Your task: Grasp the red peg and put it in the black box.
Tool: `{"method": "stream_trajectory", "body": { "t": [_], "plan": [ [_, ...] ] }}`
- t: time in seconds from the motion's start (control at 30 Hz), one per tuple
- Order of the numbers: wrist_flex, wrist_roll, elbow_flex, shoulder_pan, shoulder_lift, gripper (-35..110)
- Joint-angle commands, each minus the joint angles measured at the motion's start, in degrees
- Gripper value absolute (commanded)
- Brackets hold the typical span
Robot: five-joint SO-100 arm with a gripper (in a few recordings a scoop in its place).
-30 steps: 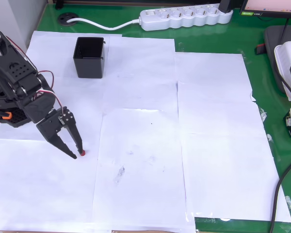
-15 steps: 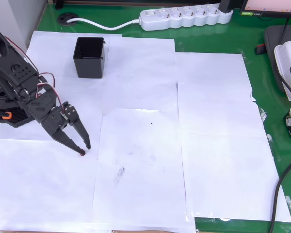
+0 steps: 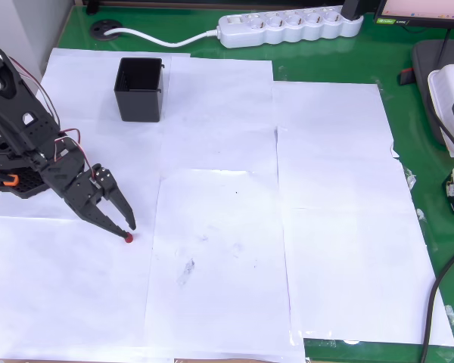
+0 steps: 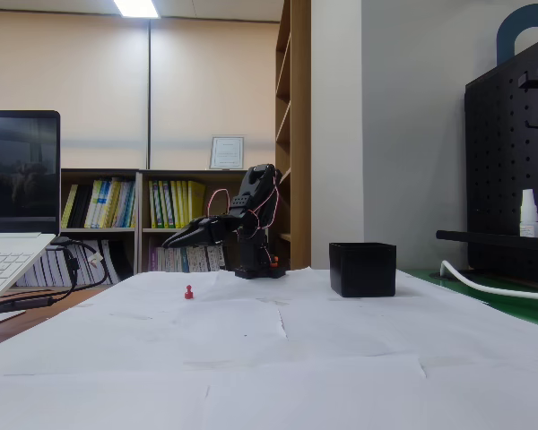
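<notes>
The black two-finger gripper [image 3: 129,231] hovers slightly parted and empty above the tiny dark-red peg [image 3: 128,237], lower left overhead; a descending fingertip could knock it over, away from the square black plastic box [image 3: 139,89].

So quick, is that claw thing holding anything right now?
Gripper: slightly open, holding nothing; the red peg stands on the paper below its tips.

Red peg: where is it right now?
The tiny dark-red peg stands on the white paper at overhead left, at the black pincer's tips, not lifted; the square black plastic box sits farther up.
</notes>
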Motion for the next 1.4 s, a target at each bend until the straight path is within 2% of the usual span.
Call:
{"method": "stream_trajectory", "body": {
  "t": [0.0, 0.2, 0.33, 0.7, 0.83, 0.93, 1.37],
  "plan": [
    [-0.88, -1.41, 0.97, 0.18, 2.72, 0],
    [-0.62, -4.31, 0.97, -0.35, 8.44, 0],
    [-4.13, -4.66, 0.79, -2.11, 13.80, 0],
    [-4.04, -5.10, 0.79, -5.10, 15.82, 1],
    [-5.54, -1.76, 0.79, -3.08, 14.68, 24],
    [-5.01, -1.85, 0.88, -2.11, 12.74, 31],
    [-1.23, -7.56, 0.88, 0.53, 9.14, 34]
  ]
}}
